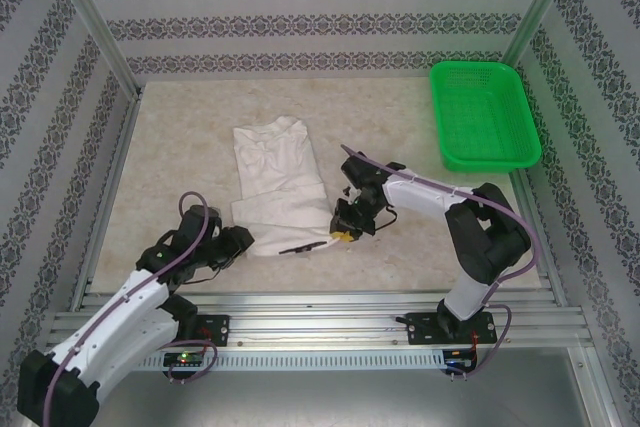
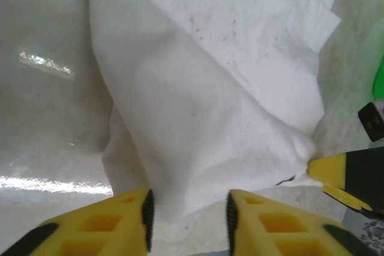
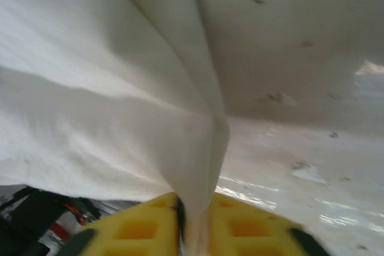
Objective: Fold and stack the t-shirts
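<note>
Your left gripper (image 2: 188,211): fingers spread, t-shirt (image 1: 272,182) edge between. Your right gripper (image 3: 193,223) pinching shirt fold. Bare table (image 1: 180,147) both sides; green basket (image 1: 484,115) far right corner, well apart.

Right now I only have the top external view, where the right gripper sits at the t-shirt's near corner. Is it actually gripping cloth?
Observer: Yes. In the right wrist view a fold of the t-shirt runs down into the narrow slit between the fingers of the right gripper.
Operator: And the other arm?
Observer: In the left wrist view the left gripper stands with its fingers apart, the cloth's edge lying loose between them.
</note>
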Robot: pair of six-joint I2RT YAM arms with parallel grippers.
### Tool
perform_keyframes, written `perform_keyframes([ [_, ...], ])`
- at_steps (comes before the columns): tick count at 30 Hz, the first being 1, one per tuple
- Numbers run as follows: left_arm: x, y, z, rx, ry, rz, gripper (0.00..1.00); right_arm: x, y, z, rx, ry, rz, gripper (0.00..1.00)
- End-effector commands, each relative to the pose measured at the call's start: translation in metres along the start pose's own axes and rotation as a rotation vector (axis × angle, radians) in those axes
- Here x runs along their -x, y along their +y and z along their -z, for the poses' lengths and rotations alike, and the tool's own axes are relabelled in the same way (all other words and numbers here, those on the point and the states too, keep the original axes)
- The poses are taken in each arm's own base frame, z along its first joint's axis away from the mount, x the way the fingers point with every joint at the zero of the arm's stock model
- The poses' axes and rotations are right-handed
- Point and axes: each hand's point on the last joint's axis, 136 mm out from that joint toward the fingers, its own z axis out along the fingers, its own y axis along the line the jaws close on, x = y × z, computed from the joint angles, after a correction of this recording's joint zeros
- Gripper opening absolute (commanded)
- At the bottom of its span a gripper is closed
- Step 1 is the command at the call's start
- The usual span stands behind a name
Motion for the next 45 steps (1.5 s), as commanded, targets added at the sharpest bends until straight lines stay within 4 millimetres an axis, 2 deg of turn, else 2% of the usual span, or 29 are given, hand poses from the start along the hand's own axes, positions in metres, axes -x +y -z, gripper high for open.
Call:
perform_keyframes([
  [1,-0.011,0.025,0.004,0.083,0.016,0.032,0.45,-0.007,-0.009,0.009,-0.035,-0.011,-0.016,0.29],
  [3,-0.008,0.027,0.014,0.111,-0.010,0.027,0.54,-0.007,-0.007,0.015,-0.048,-0.015,-0.007,0.43],
  [5,0.001,0.030,0.023,0.163,-0.059,0.029,0.61,-0.004,-0.001,0.025,-0.063,-0.035,0.019,0.53],
  [7,0.008,0.028,0.022,0.198,-0.070,0.040,0.64,0.001,0.006,0.038,-0.081,-0.068,0.054,0.55],
  [9,0.016,0.022,0.013,0.221,-0.063,0.051,0.65,0.014,0.017,0.053,-0.096,-0.127,0.108,0.58],
  [12,0.038,0.009,0.004,0.231,-0.088,0.044,0.65,0.037,0.030,0.068,-0.087,-0.171,0.168,0.59],
  [14,0.053,0.008,0.001,0.243,-0.103,0.066,0.65,0.052,0.040,0.071,-0.054,-0.185,0.201,0.59],
  [18,0.084,0.008,-0.012,0.208,-0.143,0.083,0.62,0.081,0.055,0.068,-0.005,-0.197,0.256,0.57],
  [21,0.104,-0.001,-0.028,0.125,-0.165,0.102,0.60,0.101,0.061,0.063,0.006,-0.205,0.269,0.55],
  [26,0.125,-0.016,-0.045,0.073,-0.177,0.066,0.57,0.118,0.070,0.049,0.029,-0.189,0.283,0.52],
  [34,0.134,0.006,-0.061,0.179,-0.158,0.045,0.48,0.123,0.067,0.035,0.032,-0.163,0.268,0.49],
  [45,0.142,0.010,-0.081,0.218,-0.119,0.021,0.43,0.123,0.061,0.025,0.023,-0.146,0.252,0.48],
])
